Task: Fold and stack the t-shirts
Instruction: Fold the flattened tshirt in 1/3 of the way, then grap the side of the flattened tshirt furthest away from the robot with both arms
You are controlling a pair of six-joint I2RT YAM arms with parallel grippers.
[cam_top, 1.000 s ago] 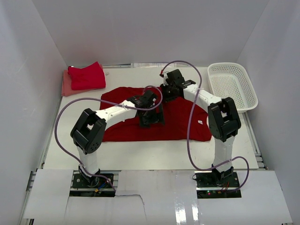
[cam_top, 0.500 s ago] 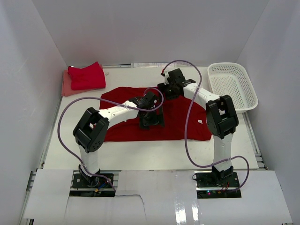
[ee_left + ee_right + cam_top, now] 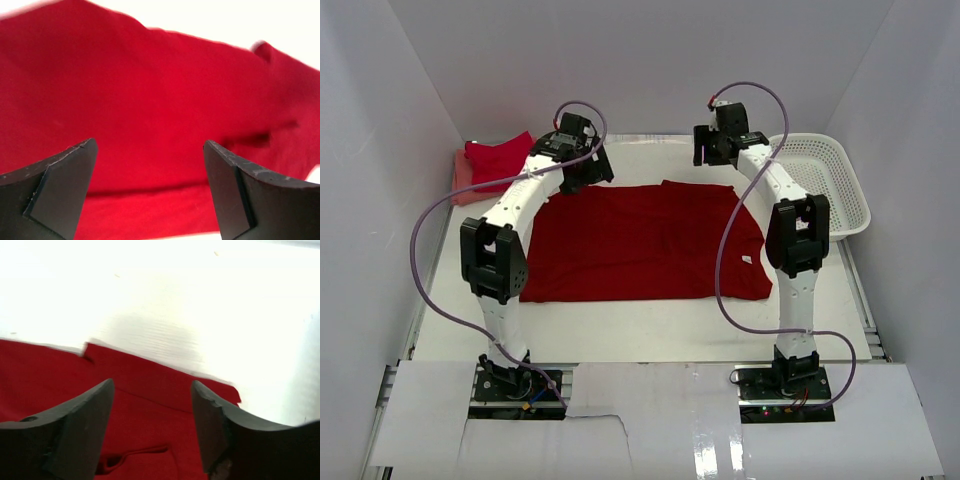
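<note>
A deep red t-shirt (image 3: 640, 245) lies spread flat in the middle of the table. It fills the left wrist view (image 3: 150, 75) and the lower half of the right wrist view (image 3: 140, 435). My left gripper (image 3: 586, 172) hovers open over the shirt's far left edge, with nothing between its fingers (image 3: 60, 180). Above the far right edge my right gripper (image 3: 712, 150) is open too and holds nothing. A folded red t-shirt (image 3: 505, 162) rests on a salmon-pink one (image 3: 461, 186) at the back left.
A white lattice basket (image 3: 817, 180) stands at the back right, close to the right arm. White walls close in the table on the left, right and back. A small white tag (image 3: 746, 261) shows on the shirt's right side.
Both arms swung from the middle of the shirt out to its far edge. The right gripper opened. The shirt's far part now lies spread out flat.
</note>
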